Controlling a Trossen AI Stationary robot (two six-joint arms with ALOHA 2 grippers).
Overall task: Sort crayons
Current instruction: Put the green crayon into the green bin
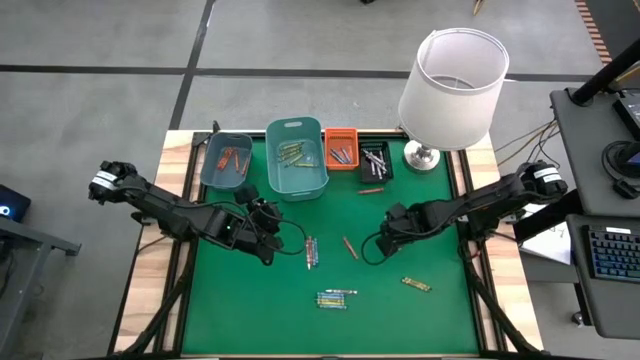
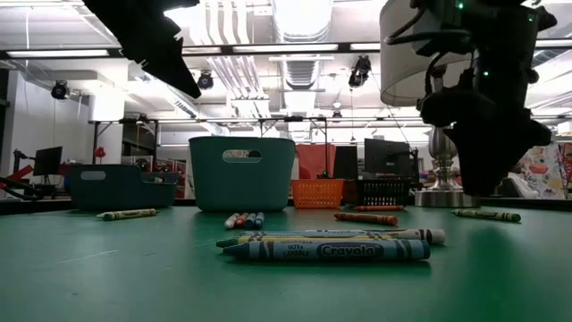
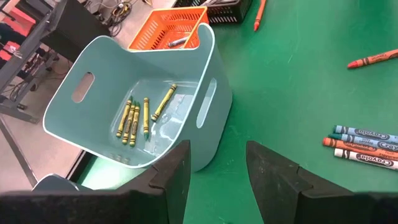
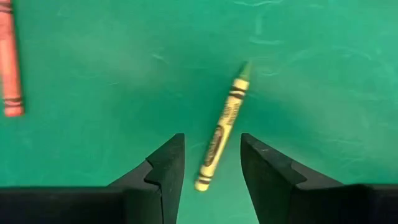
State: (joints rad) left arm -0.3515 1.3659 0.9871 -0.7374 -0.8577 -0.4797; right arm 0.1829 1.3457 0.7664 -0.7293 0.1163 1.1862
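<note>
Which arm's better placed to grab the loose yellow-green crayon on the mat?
Right. The right gripper is open with the yellow-green crayon lying just ahead between its fingers. The left gripper, also open, faces the teal bin instead.

Both arms reach inward above the table, left pincer (image 3: pixel 214 177) and right pincer (image 4: pixel 211 168) parted, empty.

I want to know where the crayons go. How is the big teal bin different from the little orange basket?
The big teal plastic bin is taller and wider with solid walls; the little orange basket is low with slotted walls. The teal bin holds yellow-green crayons; the orange basket holds bluish ones. Both stand at the mat's far edge.
</note>
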